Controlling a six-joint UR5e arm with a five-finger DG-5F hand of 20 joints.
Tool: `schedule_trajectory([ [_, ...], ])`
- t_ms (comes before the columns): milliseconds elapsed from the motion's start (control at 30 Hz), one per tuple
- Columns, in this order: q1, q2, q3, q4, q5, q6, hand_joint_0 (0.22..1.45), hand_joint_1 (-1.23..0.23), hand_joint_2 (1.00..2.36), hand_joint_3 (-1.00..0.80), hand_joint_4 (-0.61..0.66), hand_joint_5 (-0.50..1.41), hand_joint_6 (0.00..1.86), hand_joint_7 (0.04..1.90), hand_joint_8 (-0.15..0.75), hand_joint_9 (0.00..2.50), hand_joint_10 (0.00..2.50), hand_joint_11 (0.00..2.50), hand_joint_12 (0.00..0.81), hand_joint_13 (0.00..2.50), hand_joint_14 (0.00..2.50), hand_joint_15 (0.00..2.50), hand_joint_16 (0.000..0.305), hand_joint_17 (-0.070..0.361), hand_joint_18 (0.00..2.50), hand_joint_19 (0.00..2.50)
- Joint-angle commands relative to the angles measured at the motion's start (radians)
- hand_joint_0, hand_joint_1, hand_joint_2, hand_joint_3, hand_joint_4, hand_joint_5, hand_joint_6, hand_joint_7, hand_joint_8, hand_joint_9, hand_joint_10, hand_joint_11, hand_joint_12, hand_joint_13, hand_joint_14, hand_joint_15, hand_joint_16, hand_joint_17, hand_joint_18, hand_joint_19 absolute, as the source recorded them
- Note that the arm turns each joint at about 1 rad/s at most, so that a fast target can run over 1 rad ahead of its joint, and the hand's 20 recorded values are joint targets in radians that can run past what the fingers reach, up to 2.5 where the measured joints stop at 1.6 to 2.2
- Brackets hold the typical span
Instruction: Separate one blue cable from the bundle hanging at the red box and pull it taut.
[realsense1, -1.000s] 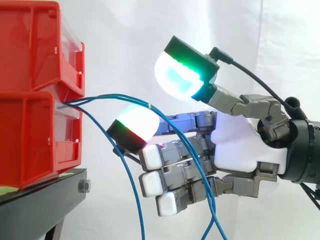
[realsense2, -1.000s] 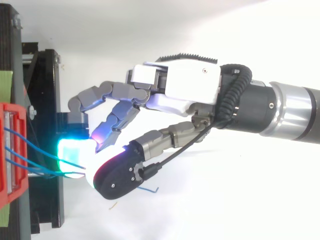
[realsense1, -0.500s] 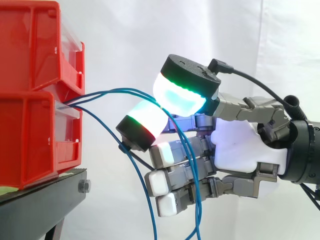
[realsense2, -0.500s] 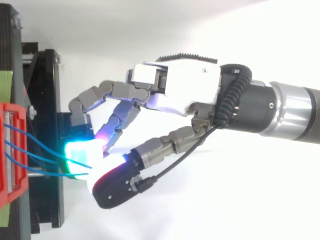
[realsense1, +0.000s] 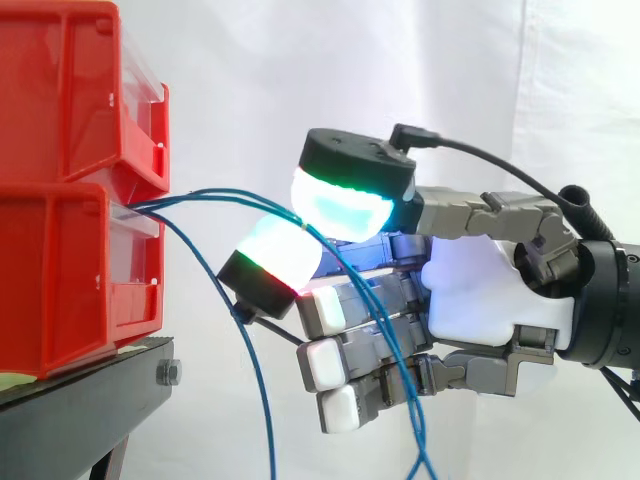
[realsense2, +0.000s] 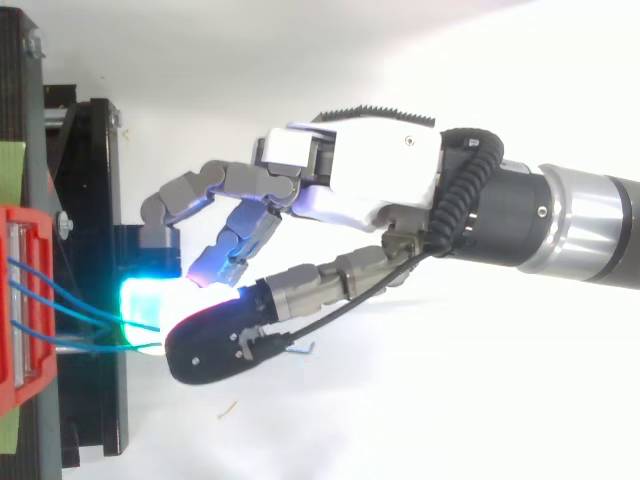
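1. The blue cables (realsense1: 215, 193) leave the front of the lower red bin (realsense1: 60, 280) and arch rightward. One strand drops free beside it.
2. The hand (realsense1: 490, 300) pinches the upper strands between two glowing pads (realsense1: 340, 205), its other fingers curled below.
3. The bin rests on a black stand (realsense1: 80, 400).

Stacked bins (realsense1: 70, 200) at left on a stand (realsense1: 80, 410), cables (realsense1: 215, 193) leading from them rightward between the fingertips (realsense1: 340, 205) of the robot hand (realsense1: 490, 300) at right, curtain (realsense1: 400, 60) behind
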Motion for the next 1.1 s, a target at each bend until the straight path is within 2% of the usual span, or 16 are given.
schedule_trajectory([
  [0, 0.000, 0.000, 0.000, 0.000, 0.000, 0.000, 0.71, -0.58, 1.00, 0.06, 0.25, -0.14, 0.70, 1.14, 0.370, 0.96, 0.01, 0.71, 0.426, 1.04, 0.02, 0.48, 0.052, 0.117, 0.95, 0.39],
  [233, 0.000, 0.000, 0.000, 0.000, 0.000, 0.000, 0.74, -0.57, 1.01, 0.06, 0.25, -0.12, 0.68, 1.20, 0.363, 0.98, 0.01, 0.71, 0.406, 1.03, 0.01, 0.49, 0.049, 0.109, 0.91, 0.43],
  [367, 0.001, 0.000, 0.000, 0.000, -0.001, -0.002, 0.70, -0.59, 1.00, 0.04, 0.27, -0.12, 0.66, 1.21, 0.375, 0.98, 0.01, 0.70, 0.429, 1.05, 0.01, 0.48, 0.053, 0.120, 0.97, 0.37],
  [533, 0.001, 0.000, 0.000, 0.000, 0.002, -0.002, 0.62, -0.56, 1.01, -0.12, 0.27, -0.13, 0.67, 1.19, 0.395, 0.99, 0.01, 0.70, 0.447, 1.06, 0.01, 0.47, 0.058, 0.130, 1.01, 0.33],
  [633, 0.001, 0.000, 0.000, 0.000, 0.002, -0.002, 0.57, -0.50, 1.01, -0.33, 0.22, -0.13, 0.66, 1.27, 0.359, 0.95, 0.01, 0.73, 0.407, 1.01, 0.02, 0.50, 0.049, 0.109, 0.92, 0.40],
  [700, 0.001, 0.000, 0.000, 0.000, 0.002, -0.002, 0.55, -0.49, 1.00, -0.44, 0.22, -0.14, 0.70, 1.21, 0.369, 0.96, 0.02, 0.72, 0.415, 1.03, 0.02, 0.50, 0.050, 0.112, 0.94, 0.39],
  [733, 0.001, 0.000, 0.000, 0.000, 0.002, 0.000, 0.53, -0.51, 1.00, -0.50, 0.22, -0.14, 0.73, 1.17, 0.373, 0.98, 0.01, 0.73, 0.421, 1.04, 0.01, 0.50, 0.050, 0.113, 0.95, 0.38],
  [900, 0.001, 0.000, 0.000, 0.000, 0.002, 0.000, 0.51, -0.65, 1.00, -0.50, 0.25, -0.16, 0.82, 1.12, 0.398, 1.01, 0.01, 0.75, 0.423, 1.04, 0.01, 0.49, 0.051, 0.114, 0.96, 0.37],
  [1067, 0.001, 0.000, 0.000, 0.000, 0.002, 0.000, 0.57, -0.79, 1.00, -0.50, 0.23, -0.16, 0.85, 1.17, 0.388, 1.08, 0.02, 0.85, 0.408, 1.05, 0.02, 0.51, 0.046, 0.104, 0.94, 0.39],
])
